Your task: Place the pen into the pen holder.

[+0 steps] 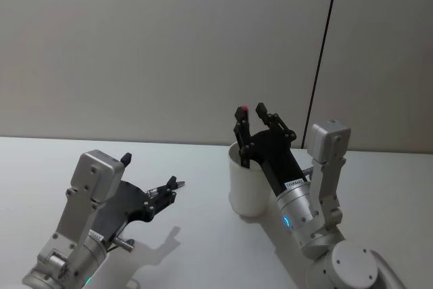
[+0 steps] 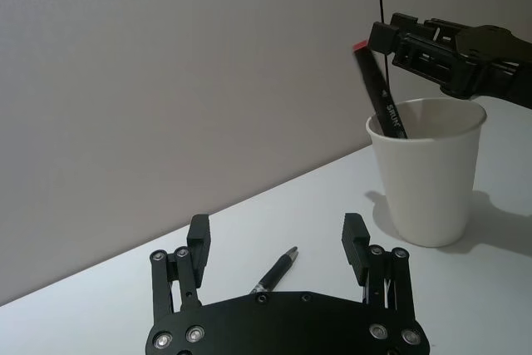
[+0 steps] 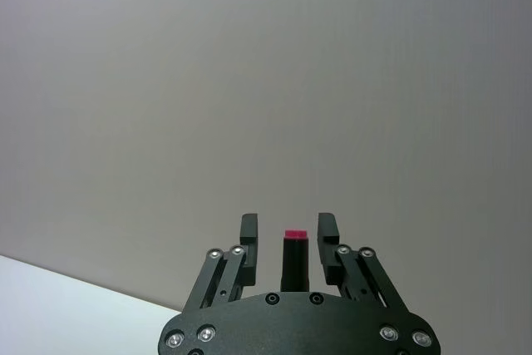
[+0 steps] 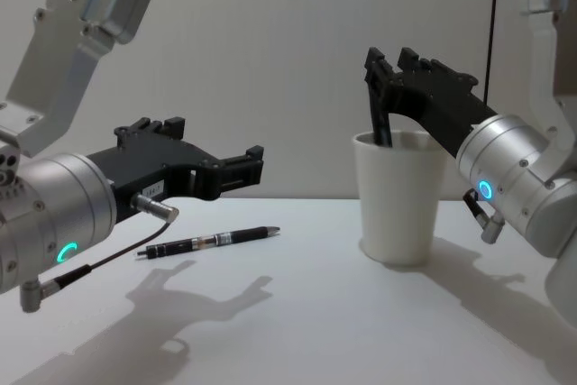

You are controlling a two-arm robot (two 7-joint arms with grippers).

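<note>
Standing by the desk [image 4: 297, 313], I see the pen holder [image 1: 247, 191] upright on its white top, a little to the robot's right of the middle. A black pen with a red end [image 2: 381, 89] has its lower part inside the cup. Its upper part sticks out over the rolled rim and leans toward 11 o'clock as the chest camera sees it.

The right end effector [image 1: 255, 116] hangs just above the cup's mouth. Its arm comes in from about 5 o'clock in the head view and crosses in front of the cup's right side. Its fingers [image 3: 248, 230] are spread, with the pen's red end between them. The wrist camera shows a narrow gap on either side of the pen. From the other arm's wrist camera, the red end sits close against one finger, and I cannot tell whether it touches.

Out at 9 o'clock from the cup, well apart from it, a second pen [image 4: 212, 241] lies flat on the desk. It is dark with a paler middle section, and one end points toward the cup. The left end effector [image 2: 277, 237] hovers over this pen without touching it. Its fingers are spread wide, and its shadow falls on the desk below.

A plain grey wall [image 1: 169, 45] stands behind the desk.
</note>
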